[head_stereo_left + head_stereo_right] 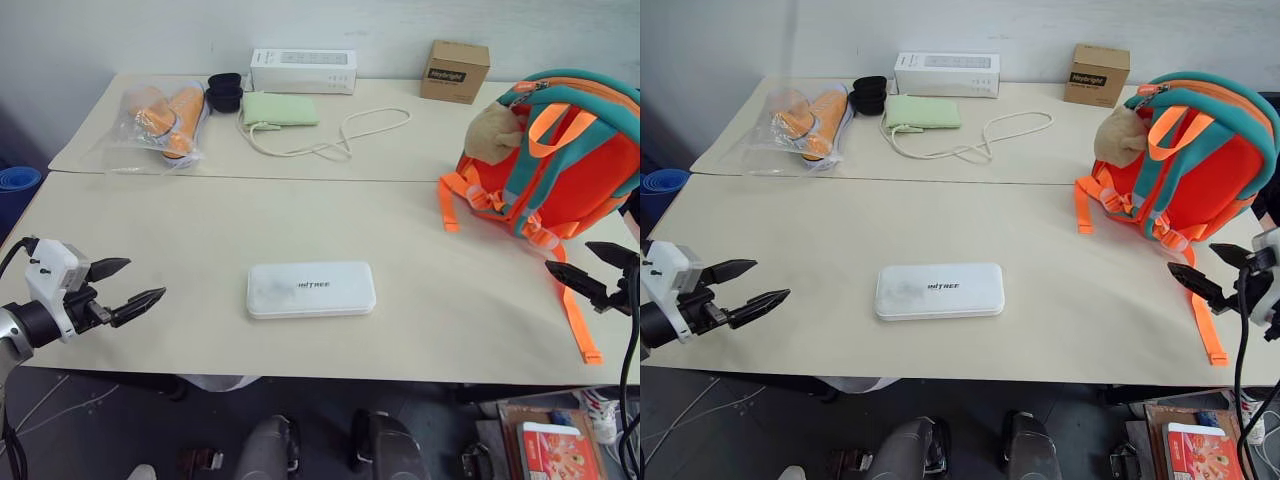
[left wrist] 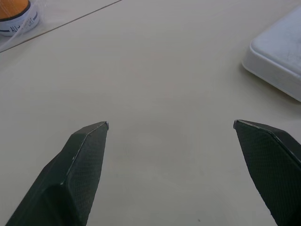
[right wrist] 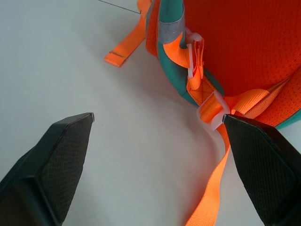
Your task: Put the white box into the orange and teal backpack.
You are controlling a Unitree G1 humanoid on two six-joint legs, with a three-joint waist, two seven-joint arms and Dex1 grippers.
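Observation:
The white box [image 1: 311, 289], a flat rounded case with dark lettering, lies in the middle of the near table. The orange and teal backpack [image 1: 560, 160] stands upright at the right, a tan plush toy [image 1: 492, 133] on its left side and orange straps trailing toward the front edge. My left gripper [image 1: 132, 284] hovers open near the table's front left, well left of the box, whose corner [image 2: 277, 56] shows in the left wrist view. My right gripper [image 1: 580, 265] hangs open at the front right, just in front of the backpack's straps [image 3: 207, 101], holding nothing.
On the far table lie a bagged pair of orange items [image 1: 165, 118], a black cup [image 1: 226, 92], a pale green pouch [image 1: 280, 108] with a white cord [image 1: 345, 140], a long white carton [image 1: 303, 71] and a brown cardboard box [image 1: 455, 71]. A seam [image 1: 250, 179] joins the tables.

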